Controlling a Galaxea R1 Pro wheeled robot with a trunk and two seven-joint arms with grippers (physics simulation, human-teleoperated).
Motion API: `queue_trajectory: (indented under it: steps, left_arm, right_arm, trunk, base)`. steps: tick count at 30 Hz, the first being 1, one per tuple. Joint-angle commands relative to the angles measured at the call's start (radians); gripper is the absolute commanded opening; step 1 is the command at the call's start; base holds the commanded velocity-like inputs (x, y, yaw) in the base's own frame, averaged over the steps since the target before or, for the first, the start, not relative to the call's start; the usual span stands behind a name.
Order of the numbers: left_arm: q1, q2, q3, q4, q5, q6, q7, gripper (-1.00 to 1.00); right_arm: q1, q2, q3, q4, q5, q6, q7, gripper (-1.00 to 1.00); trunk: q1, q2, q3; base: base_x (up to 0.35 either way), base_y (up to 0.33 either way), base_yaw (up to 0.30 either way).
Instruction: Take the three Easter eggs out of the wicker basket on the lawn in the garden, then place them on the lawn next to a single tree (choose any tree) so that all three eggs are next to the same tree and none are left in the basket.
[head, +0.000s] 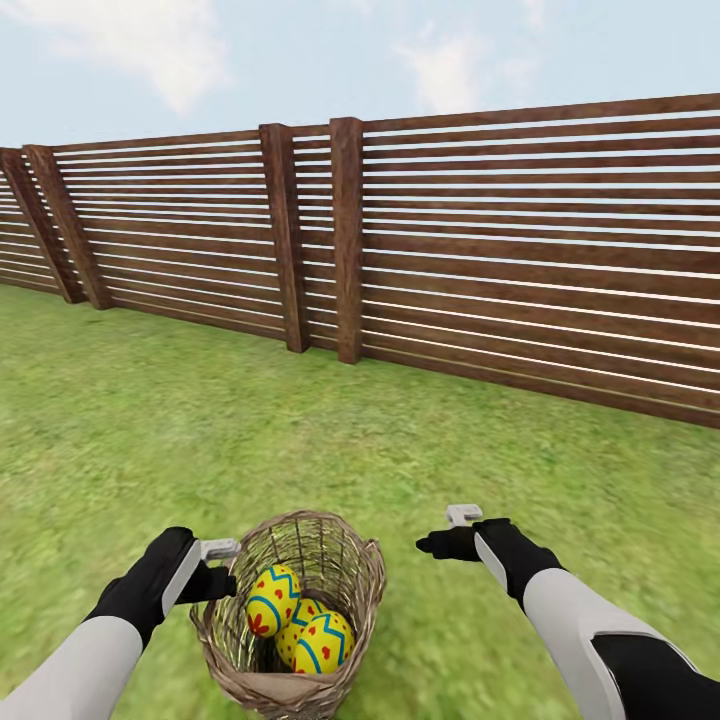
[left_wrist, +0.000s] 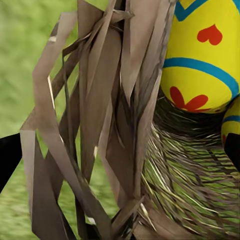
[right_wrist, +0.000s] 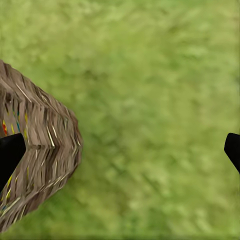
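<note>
The wicker basket (head: 366, 588) stands on the lawn (head: 150, 420) just in front of me. Three yellow Easter eggs (head: 272, 598) with blue zigzags and red marks lie inside it, bunched together. My left gripper (head: 224, 565) is open at the basket's left rim. In the left wrist view the woven wall (left_wrist: 100, 125) sits between its fingertips (left_wrist: 7, 160), with one egg (left_wrist: 205, 55) just beyond. My right gripper (head: 445, 530) hovers open a little to the right of the basket, apart from it, over grass (right_wrist: 150, 75). The basket's side (right_wrist: 45, 150) shows near one finger. No tree is in view.
A brown horizontal-slat fence (head: 500, 250) with thick posts (head: 347, 240) runs across the back, closing the garden. Open grass stretches between the basket and the fence and out to both sides.
</note>
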Motion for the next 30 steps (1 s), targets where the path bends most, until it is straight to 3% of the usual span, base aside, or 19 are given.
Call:
queue_trajectory:
  steps: [1, 5, 16, 30]
  left_arm:
    - [0.000, 0.001, -0.002, 0.002, 0.008, 0.004, 0.005, -1.00]
    - [0.000, 0.001, 0.000, 0.086, 0.008, 0.005, 0.005, -1.00]
    - [0.000, 0.003, 0.001, 0.094, 0.009, 0.004, 0.006, -1.00]
    - [0.000, 0.009, 0.002, 0.097, 0.008, 0.004, 0.005, -1.00]
  right_arm:
    - [0.000, 0.000, -0.002, -0.002, 0.008, 0.005, 0.004, 1.00]
    - [0.000, 0.000, -0.002, -0.002, 0.008, 0.005, 0.004, 1.00]
    - [0.000, -0.001, -0.002, -0.002, 0.008, 0.005, 0.004, 1.00]
    - [0.000, 0.000, -0.003, -0.001, 0.008, 0.005, 0.004, 1.00]
  trunk:
    - [0.000, 0.000, -0.001]
    - [0.000, 0.000, -0.001]
    - [0.000, 0.000, -0.001]
    - [-0.054, 0.098, 0.043]
  base:
    - [0.000, 0.000, 0.000]
    - [0.000, 0.000, 0.000]
    - [0.000, 0.000, 0.000]
    - [0.000, 0.000, 0.000]
